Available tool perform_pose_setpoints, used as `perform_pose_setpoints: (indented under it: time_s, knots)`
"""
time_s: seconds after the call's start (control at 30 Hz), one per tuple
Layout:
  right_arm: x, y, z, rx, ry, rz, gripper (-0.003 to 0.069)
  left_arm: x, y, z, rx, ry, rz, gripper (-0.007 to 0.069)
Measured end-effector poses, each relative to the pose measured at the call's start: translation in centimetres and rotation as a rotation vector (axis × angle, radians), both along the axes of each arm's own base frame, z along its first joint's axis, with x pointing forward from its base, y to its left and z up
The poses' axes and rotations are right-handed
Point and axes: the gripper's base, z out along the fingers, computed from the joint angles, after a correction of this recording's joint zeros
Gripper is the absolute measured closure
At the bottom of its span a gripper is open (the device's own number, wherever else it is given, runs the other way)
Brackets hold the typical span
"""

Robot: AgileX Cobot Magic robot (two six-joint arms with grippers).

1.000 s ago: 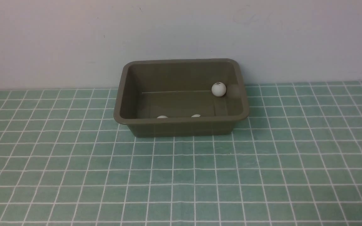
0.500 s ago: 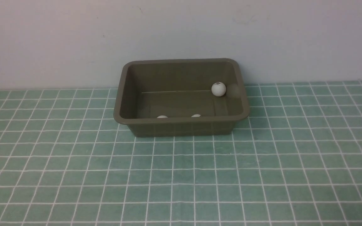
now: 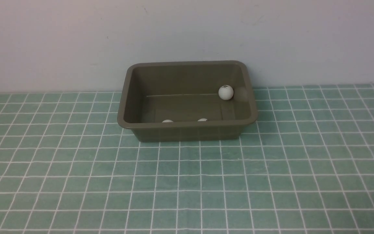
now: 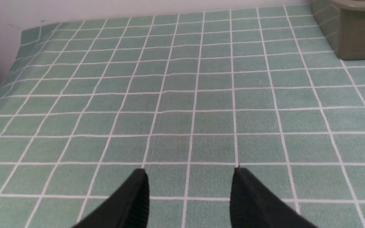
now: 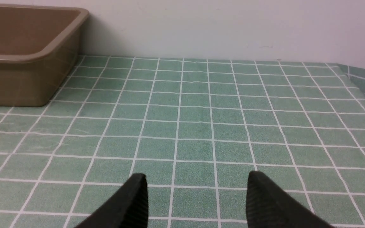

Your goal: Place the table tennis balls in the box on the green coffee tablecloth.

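Balls (image 3: 226,92) lie in the box (image 3: 187,128); left gripper (image 4: 188,183) and right gripper (image 5: 195,190), parted and empty, should retreat clear.

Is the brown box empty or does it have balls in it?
Not empty. The box holds one ball by its right wall, and two more tops peek over the near rim.
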Motion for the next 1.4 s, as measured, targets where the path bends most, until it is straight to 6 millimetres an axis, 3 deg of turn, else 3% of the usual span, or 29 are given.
perform_pose_setpoints:
  time_s: [1.4]
  knots:
    - [0.00, 0.00, 0.00, 0.000, 0.000, 0.000, 0.0270, 0.00, 0.00, 0.01, 0.017, 0.001, -0.006, 0.0304]
